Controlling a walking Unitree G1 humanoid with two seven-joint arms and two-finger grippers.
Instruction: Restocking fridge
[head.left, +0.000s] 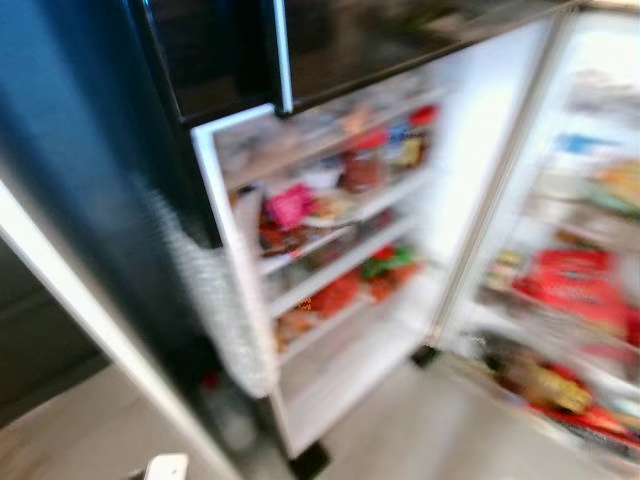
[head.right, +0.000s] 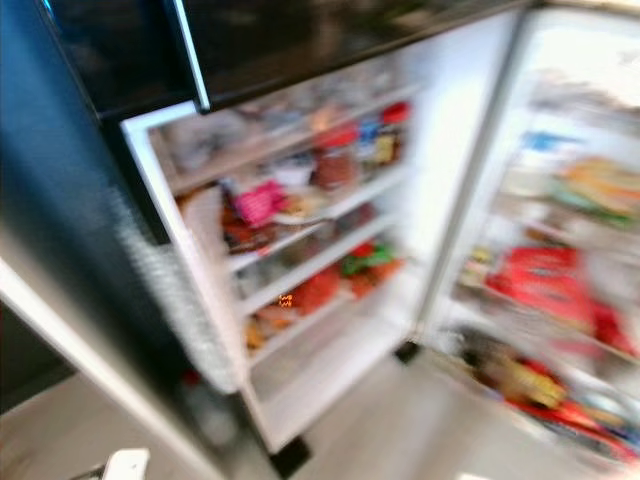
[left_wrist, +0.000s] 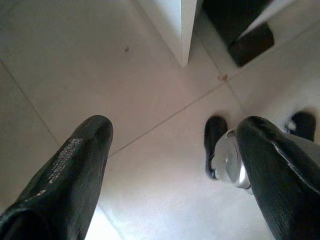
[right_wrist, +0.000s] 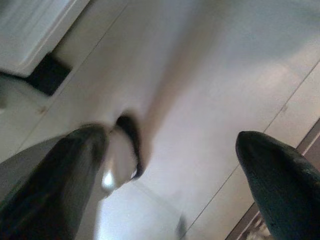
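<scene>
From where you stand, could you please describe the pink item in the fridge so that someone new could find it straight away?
Start at the open fridge door, the white panel swung out with shelves of blurred packets. Left of it, inside the fridge, on the second shelf from the top, near the left edge, sits the pink packet. It is the only bright pink thing there; its neighbours look red, brown or green.

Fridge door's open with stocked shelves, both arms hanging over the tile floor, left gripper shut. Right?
One thing is off: the left gripper is open. The left wrist view shows its two black fingers set wide apart with bare tile floor between them. The rest holds: the fridge door stands open with stocked shelves, and the right gripper hangs over tile too.
</scene>
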